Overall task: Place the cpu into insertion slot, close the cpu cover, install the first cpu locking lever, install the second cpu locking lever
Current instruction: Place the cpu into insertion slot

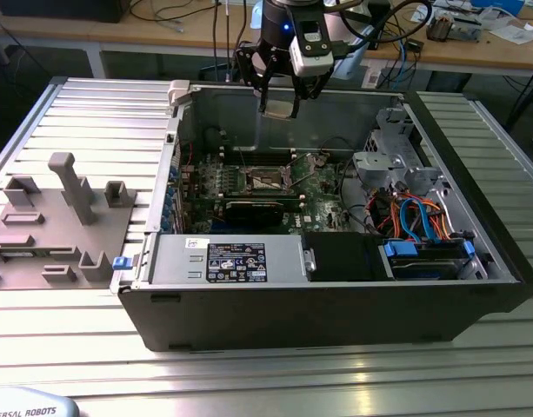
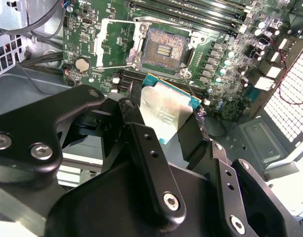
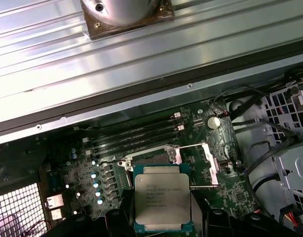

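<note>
A: How is the exterior view set?
B: The open computer case [image 1: 292,313] is seen from above its long side, at middle range.
A: And the wrist views?
B: In both wrist views the motherboard [image 2: 230,54] [image 3: 87,170] is viewed downward, closely, from opposite sides; the insertion slot [image 2: 164,48] [image 3: 151,159] and cpu [image 2: 166,111] [image 3: 162,200] are shared.

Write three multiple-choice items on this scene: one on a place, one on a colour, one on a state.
1. Where is the cpu? A in the insertion slot; B in the hand, above the motherboard; C on the table outside the case.
2. The motherboard's colour? A red; B green; C white.
3. The cpu cover is: A open beside the slot; B shut over it; C missing.
B: the hand grips it above the board. B: the board is green in both wrist views. A: the slot's contacts lie bare.
</note>
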You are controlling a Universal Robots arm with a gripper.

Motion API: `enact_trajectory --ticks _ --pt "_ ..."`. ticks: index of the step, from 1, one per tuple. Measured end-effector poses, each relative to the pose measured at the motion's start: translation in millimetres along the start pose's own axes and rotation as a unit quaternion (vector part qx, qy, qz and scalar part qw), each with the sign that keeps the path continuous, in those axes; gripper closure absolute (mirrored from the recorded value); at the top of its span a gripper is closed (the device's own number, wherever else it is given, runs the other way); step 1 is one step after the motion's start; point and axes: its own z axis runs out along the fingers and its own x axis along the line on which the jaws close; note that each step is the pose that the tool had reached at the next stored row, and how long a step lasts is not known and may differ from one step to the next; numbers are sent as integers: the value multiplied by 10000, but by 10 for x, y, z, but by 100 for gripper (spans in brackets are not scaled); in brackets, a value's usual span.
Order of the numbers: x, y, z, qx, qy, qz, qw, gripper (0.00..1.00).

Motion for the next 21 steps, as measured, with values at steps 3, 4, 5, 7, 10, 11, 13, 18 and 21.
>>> enact_trajectory --ticks 3,4,5,7,10,11,13,18,21 --pt "0 0 0 0 -2 20 10000 46" --pt "0 0 0 0 -2 24 10000 46" --pt "0 0 0 -1 -2 28 10000 46" --pt "0 0 1 -1 -3 37 10000 46" --pt "0 0 1 -1 -5 51 10000 46" --pt "0 0 1 -1 -5 55 10000 46" --pt "0 0 1 -1 -6 65 10000 46" --pt "0 0 1 -2 -8 96 10000 46" --pt "0 0 2 -2 -10 111 9999 46"
